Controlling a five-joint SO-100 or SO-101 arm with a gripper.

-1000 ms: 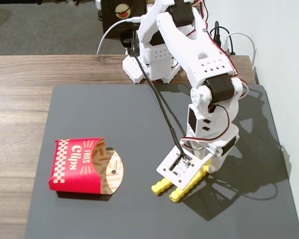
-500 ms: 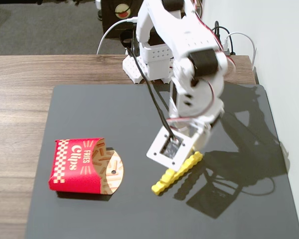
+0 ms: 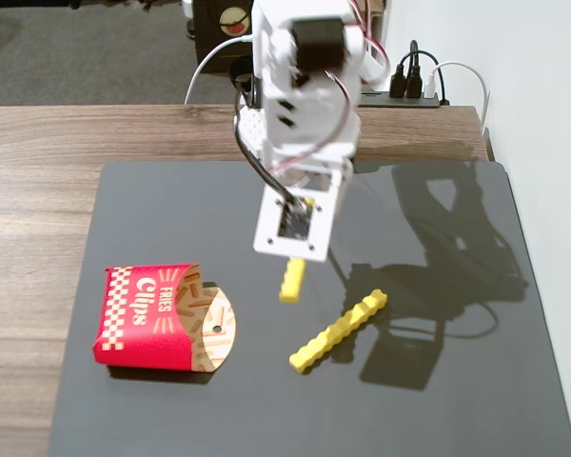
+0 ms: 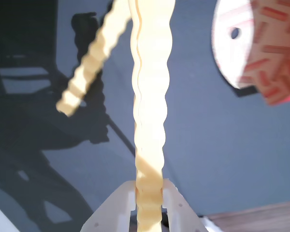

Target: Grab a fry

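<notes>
My gripper is shut on a bright yellow crinkle-cut fry and holds it lifted above the dark mat. In the fixed view the gripper hangs over the mat's middle with the fry's lower end sticking out below the white jaws. A second yellow fry lies flat on the mat to the right and below; it also shows in the wrist view at upper left.
A red "Fries" carton lies on its side at the mat's left, also seen in the wrist view. The dark mat covers a wooden table. Cables and a power strip lie at the back.
</notes>
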